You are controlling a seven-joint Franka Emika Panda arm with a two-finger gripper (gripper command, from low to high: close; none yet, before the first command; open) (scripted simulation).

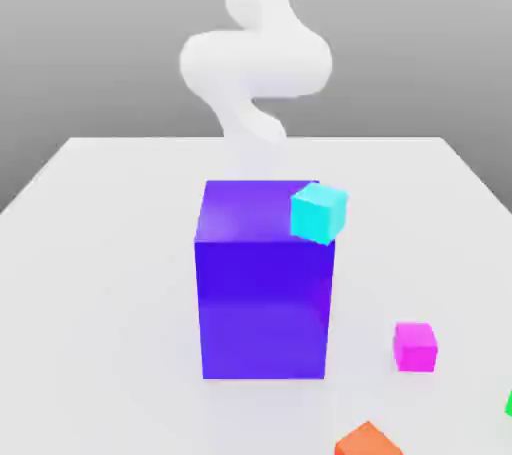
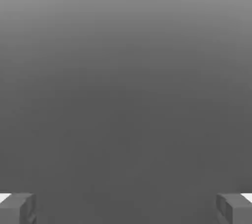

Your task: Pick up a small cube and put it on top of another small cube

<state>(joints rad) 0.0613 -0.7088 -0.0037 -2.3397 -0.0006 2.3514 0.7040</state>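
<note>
The claw (image 2: 126, 209) is held wide open, its two fingers (image 2: 229, 208) set far apart at opposite edges of the hand view, with nothing gripped between them. In the exterior view, the white arm (image 1: 257, 63) is seen beyond the big blue-purple block (image 1: 264, 308), which is stood upright on the pale table (image 1: 100, 293).

The small magenta-pink cube (image 1: 415, 348) is placed on the table toward the exterior view's right, apart from the block and nearer the camera than the claw's arm. The small cyan cube (image 1: 319, 213) is seen tilted at the block's upper corner on the exterior view's right, and part of the block's top edge is covered by it; whether the block is touched by it cannot be told.

The small orange cube (image 1: 368, 441) is cut off by the exterior view's bottom edge, and a green thing (image 1: 510, 404) is mostly cut off by its right edge.
</note>
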